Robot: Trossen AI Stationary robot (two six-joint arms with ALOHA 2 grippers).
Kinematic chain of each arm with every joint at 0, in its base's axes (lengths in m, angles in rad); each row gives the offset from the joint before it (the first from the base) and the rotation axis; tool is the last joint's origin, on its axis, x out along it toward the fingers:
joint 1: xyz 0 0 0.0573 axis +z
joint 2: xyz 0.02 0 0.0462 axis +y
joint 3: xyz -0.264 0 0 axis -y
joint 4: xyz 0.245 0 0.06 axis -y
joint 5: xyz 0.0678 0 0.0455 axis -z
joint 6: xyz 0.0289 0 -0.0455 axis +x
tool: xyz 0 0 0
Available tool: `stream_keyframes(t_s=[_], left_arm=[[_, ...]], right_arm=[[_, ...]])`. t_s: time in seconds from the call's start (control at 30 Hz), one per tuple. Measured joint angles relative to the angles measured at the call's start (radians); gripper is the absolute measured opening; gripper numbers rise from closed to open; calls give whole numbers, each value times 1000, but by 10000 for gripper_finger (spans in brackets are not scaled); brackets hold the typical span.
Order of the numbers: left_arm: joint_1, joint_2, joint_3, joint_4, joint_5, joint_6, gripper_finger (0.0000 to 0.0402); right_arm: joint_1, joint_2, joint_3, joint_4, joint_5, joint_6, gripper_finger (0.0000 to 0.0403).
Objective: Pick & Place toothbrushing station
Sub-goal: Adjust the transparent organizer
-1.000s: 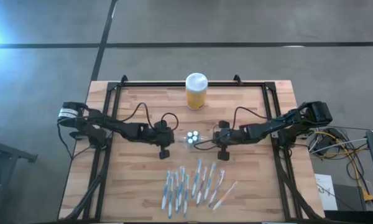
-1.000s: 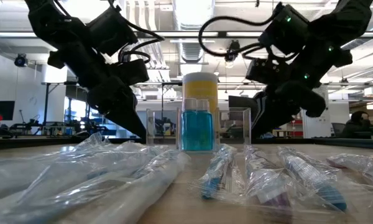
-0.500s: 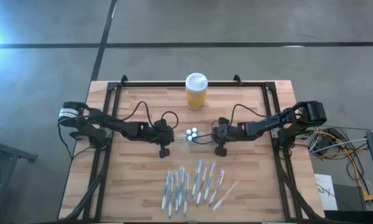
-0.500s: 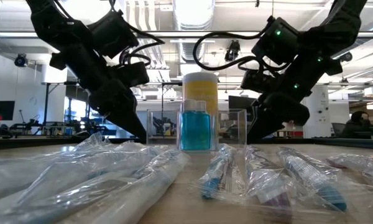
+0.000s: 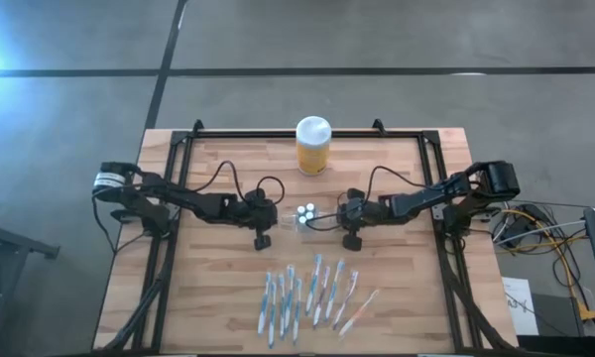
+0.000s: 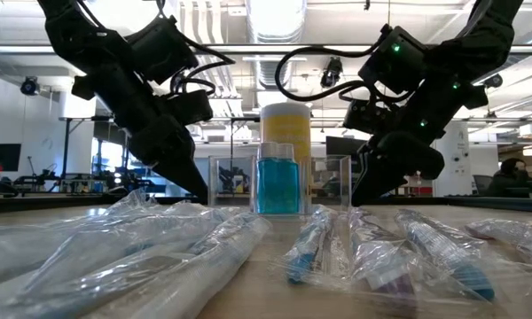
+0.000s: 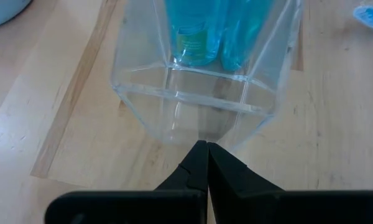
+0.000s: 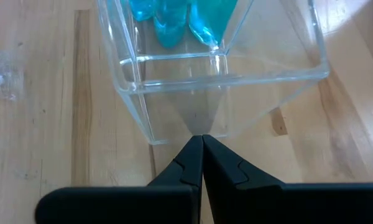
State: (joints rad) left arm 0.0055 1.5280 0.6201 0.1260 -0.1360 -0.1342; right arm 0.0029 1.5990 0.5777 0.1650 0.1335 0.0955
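The toothbrushing station [image 5: 305, 216] is a low see-through holder with blue bottles in its middle compartment [image 6: 277, 186]. It stands on its base on the wooden table, near the middle. My left gripper [image 5: 286, 220] is shut, and its tips are at the station's left end wall, down by the table [image 6: 202, 193]. My right gripper [image 5: 327, 220] is shut, and its tips are at the right end wall [image 6: 356, 195]. Each wrist view shows the shut fingertips meeting the clear wall: the left wrist view [image 7: 206, 144] and the right wrist view [image 8: 202, 137]. My left gripper has its shut fingertips against the outer face of the station's left end wall, near its base [image 7: 199, 134]. The fingers slant down from the table's left. The station stands upright on the table. My right gripper has its shut fingertips against the outer face of the right end wall, near its base [image 8: 199, 124]. The fingers slant down from the table's right.
A yellow jar with a white lid [image 5: 313, 145] stands behind the station, toward the far edge. Several toothbrushes in clear wrappers [image 5: 312, 296] lie toward the near edge and fill the low view's foreground [image 6: 319, 244]. Dark frame rails [image 5: 169, 198] run along both table sides.
My right gripper has moved toward the table's left and down, up to the station's right end wall.
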Motion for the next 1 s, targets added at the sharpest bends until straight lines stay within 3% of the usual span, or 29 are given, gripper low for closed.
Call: stream_keyframes(t_s=[0.37, 1.0], left_arm=[[0, -8, 6, -25, 4, -4, 23], [0, -12, 5, -35, 66, -5, 16]], right_arm=[[2, -5, 0, -1, -13, 18, 8], [1, -10, -2, -66, -7, 34, 8]])
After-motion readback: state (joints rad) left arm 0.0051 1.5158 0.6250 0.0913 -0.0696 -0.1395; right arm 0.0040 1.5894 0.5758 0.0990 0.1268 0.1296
